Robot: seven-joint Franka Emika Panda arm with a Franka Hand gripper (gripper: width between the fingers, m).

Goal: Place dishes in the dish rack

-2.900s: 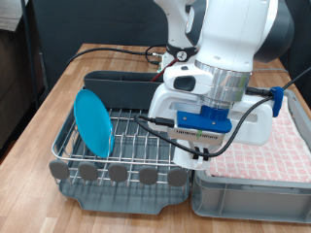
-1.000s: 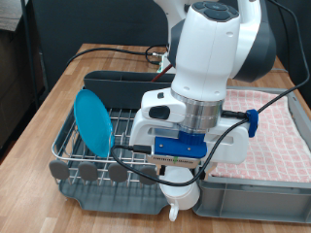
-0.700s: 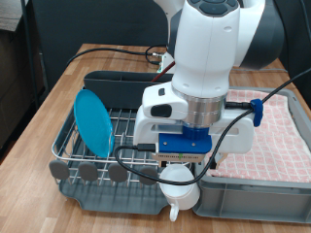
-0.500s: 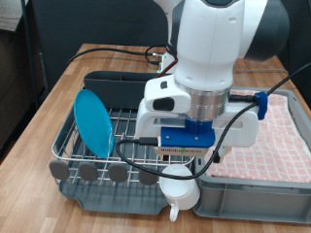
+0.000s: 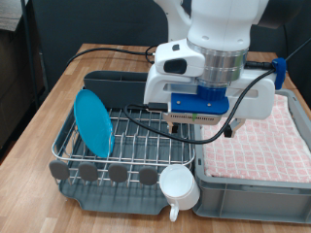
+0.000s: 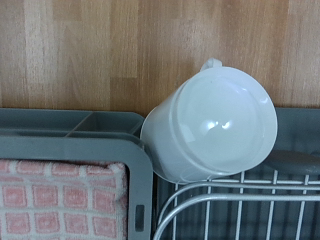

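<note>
The white mug (image 5: 179, 184) stands free at the front corner of the dish rack (image 5: 136, 146), on the side by the bin, its handle pointing outward. The wrist view looks straight down on the mug (image 6: 210, 125) beside the rack's wires (image 6: 235, 205). My gripper (image 5: 206, 128) hangs above and behind the mug, well apart from it and empty, with no fingers showing in the wrist view. The light-blue plate (image 5: 94, 121) stands on edge in the rack at the exterior view's left. The wooden spoon is out of view.
A grey bin lined with red-and-white checked cloth (image 5: 267, 146) sits against the rack at the exterior view's right and shows in the wrist view (image 6: 60, 200). Black cables (image 5: 146, 53) trail over the wooden table (image 5: 58, 92) behind the rack.
The arm carried the mug down to the rack's front corner, let it go there, and has since risen up and back. The plate has not moved.
</note>
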